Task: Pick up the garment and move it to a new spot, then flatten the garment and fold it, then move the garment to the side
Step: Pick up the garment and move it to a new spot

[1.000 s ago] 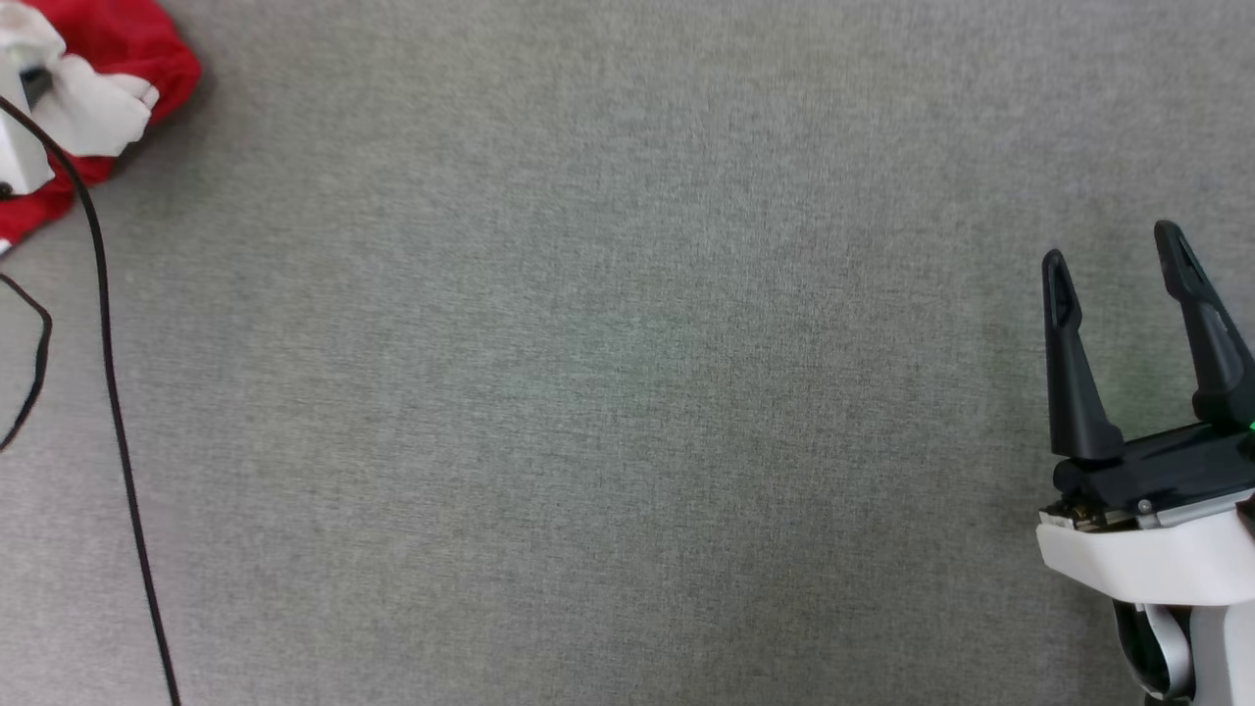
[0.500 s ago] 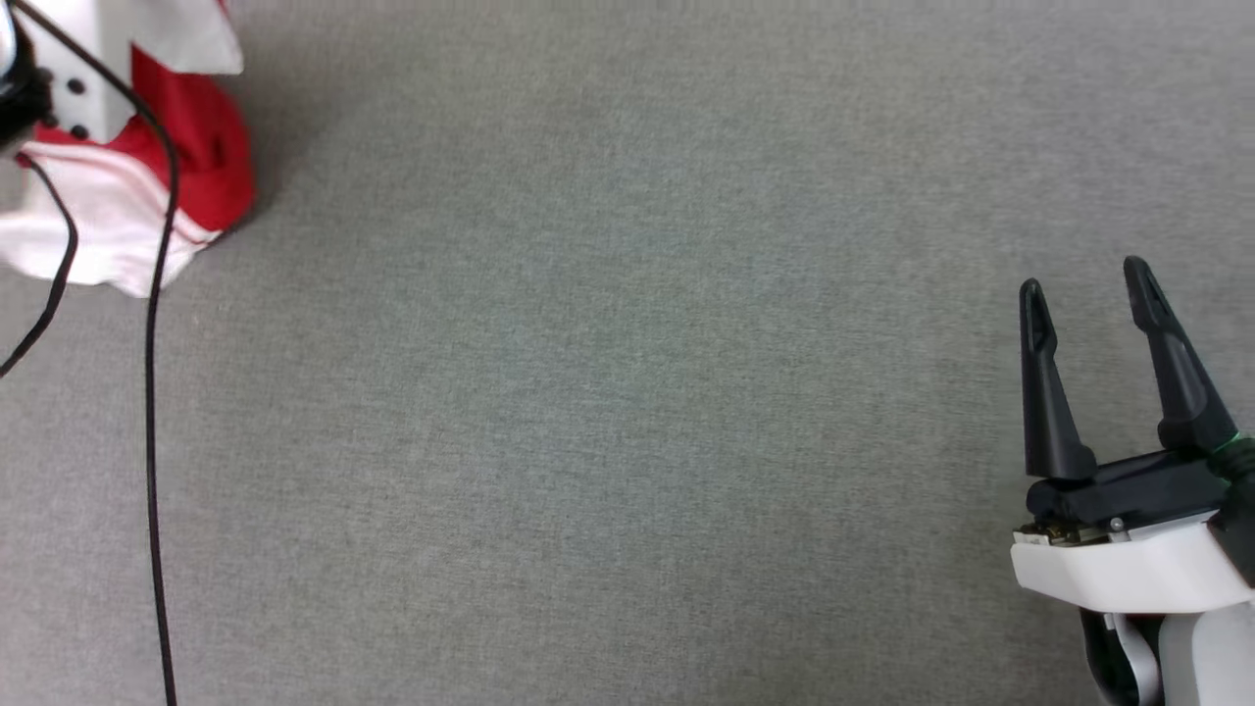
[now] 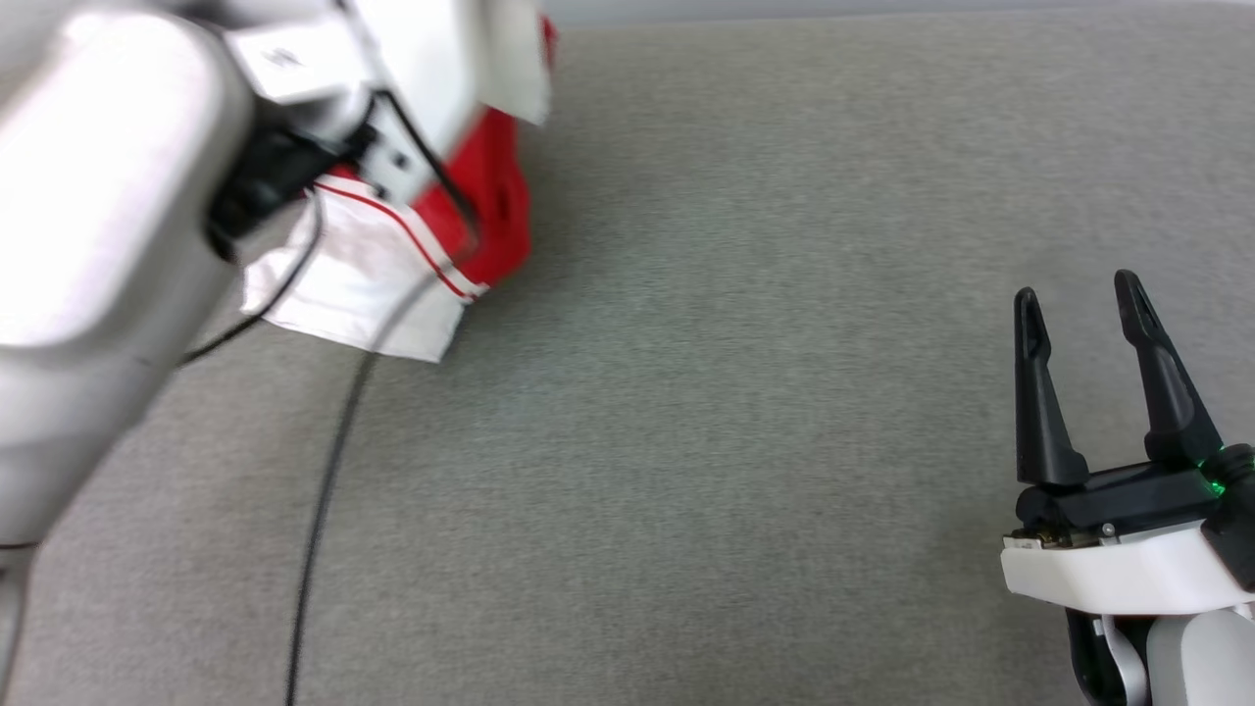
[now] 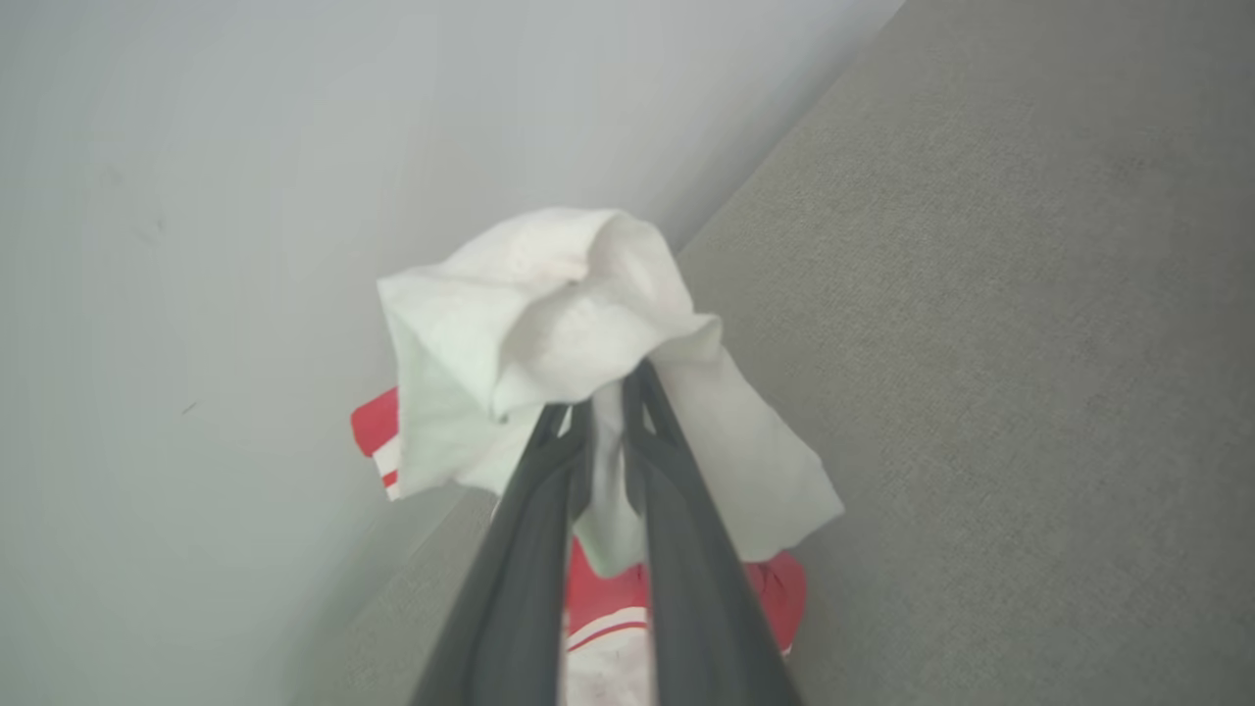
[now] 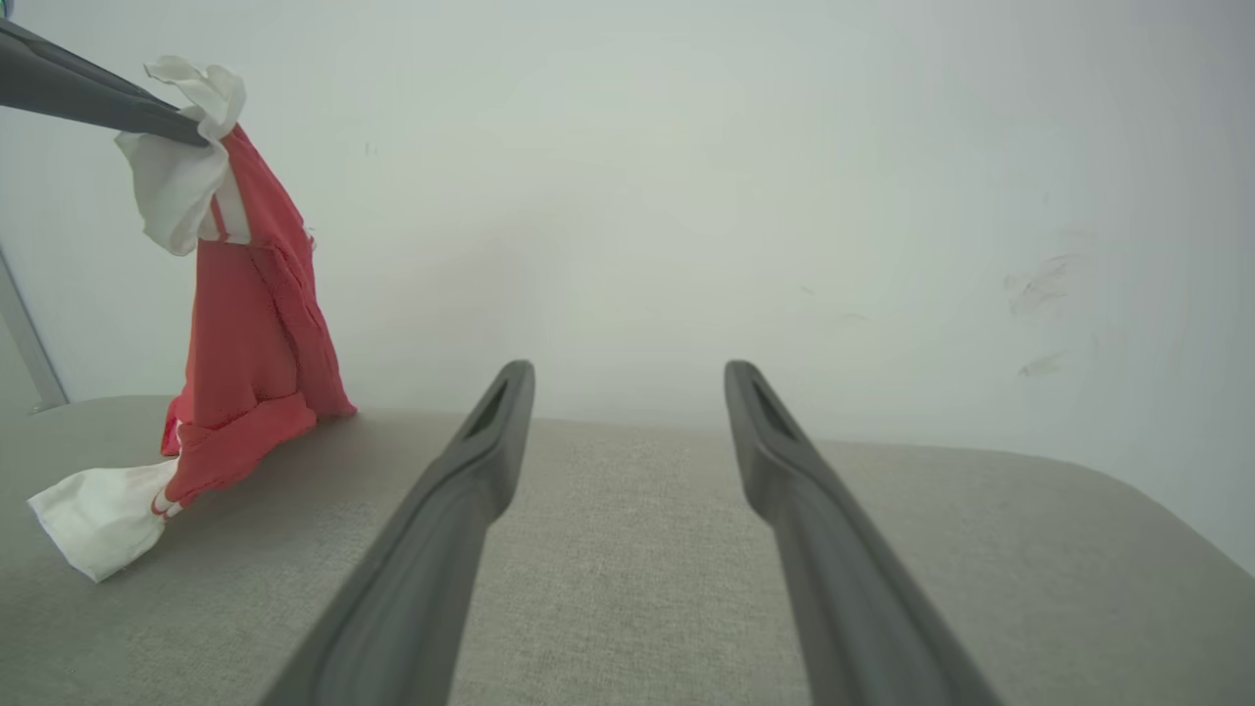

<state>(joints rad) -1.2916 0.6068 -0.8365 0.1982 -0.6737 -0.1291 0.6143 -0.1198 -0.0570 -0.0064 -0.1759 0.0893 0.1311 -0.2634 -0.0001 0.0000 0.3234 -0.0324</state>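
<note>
Red and white fabric hangs in a bunch from the left hand (image 4: 608,402). It is the T-shirt (image 5: 250,333), pinched at a white sleeve between the two dark fingers, which are closed tight on the cloth. In the right wrist view the T-shirt dangles as a long red drape from that grip. Its lower end, a white sleeve edged in red-and-white stripe, lies on the grey woven bench (image 5: 637,588) toward the far edge, close to the pale wall (image 5: 686,196).

In the head view the left forearm (image 3: 98,196) looms large and blurred at the upper left and covers part of the T-shirt. Below it a white sleeve with thin red stripes spreads out on the bench. A black cable (image 3: 324,510) runs from the arm down to the bottom edge of that view.

The right hand (image 3: 1077,294) sits at the lower right, well apart from the T-shirt. Its fingers are spread open and hold nothing, over bare bench cloth.
</note>
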